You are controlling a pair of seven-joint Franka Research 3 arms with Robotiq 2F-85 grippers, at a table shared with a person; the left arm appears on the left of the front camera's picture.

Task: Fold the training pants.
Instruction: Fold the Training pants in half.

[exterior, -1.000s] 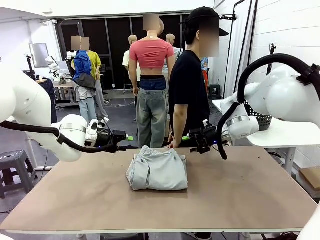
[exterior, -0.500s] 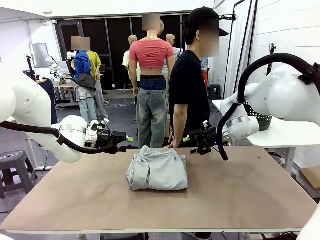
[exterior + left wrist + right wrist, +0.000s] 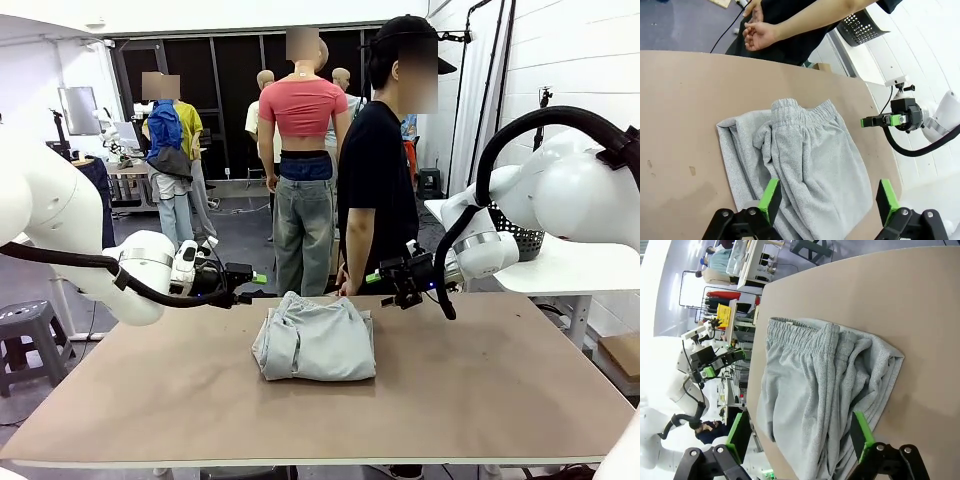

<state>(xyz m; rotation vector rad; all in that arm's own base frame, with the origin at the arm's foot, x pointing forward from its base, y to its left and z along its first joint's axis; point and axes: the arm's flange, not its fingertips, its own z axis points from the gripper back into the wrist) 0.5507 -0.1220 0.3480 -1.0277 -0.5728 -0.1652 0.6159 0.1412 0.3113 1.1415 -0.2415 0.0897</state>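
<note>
Looking across from the robot's side, the training pants (image 3: 315,340) lie folded in 1 compact bundle on the table (image 3: 480,400), between the left gripper (image 3: 262,278) and the right gripper (image 3: 371,277), both raised clear of the cloth. Each wrist camera adds what that angle lacks: the gathered waistband, 2 green-padded fingers (image 3: 771,197) spread wide with nothing between them, and the opposite gripper far off. From the left wrist, the person's hands (image 3: 759,35) show beyond the far edge. The near end of the bundle is cut off behind the fingers, and I can't make out the drawstring.
</note>
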